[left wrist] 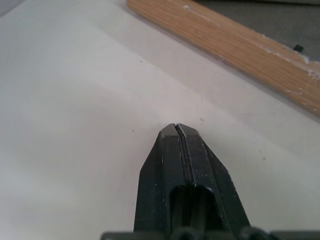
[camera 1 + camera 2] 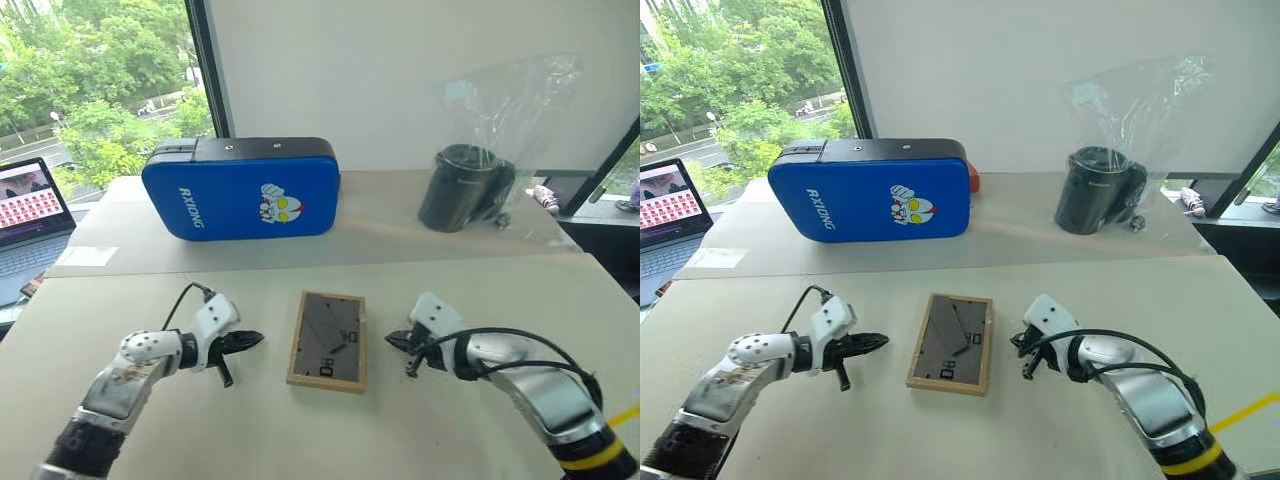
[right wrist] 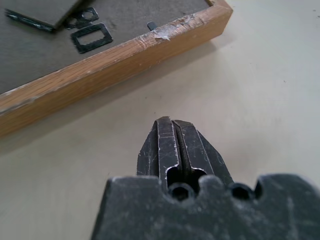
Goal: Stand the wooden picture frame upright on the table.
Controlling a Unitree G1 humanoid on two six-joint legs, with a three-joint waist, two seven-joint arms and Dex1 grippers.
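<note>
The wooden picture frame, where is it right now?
In the head views the wooden picture frame lies flat, back panel up, on the table, midway between the left gripper and the right gripper, nearer than the blue padded case.

This looks like an office or a lab room used for tests. A wide pale bench (image 2: 480,420) stands against a plain white wall (image 2: 400,70), an open laptop (image 2: 28,215) sits at its side, and a big window (image 2: 100,80) shows green trees and a road outside.

head pair: high, looking down on table (image 2: 300,430) | wrists: close, sharing frame (image 3: 115,55) edge
</note>
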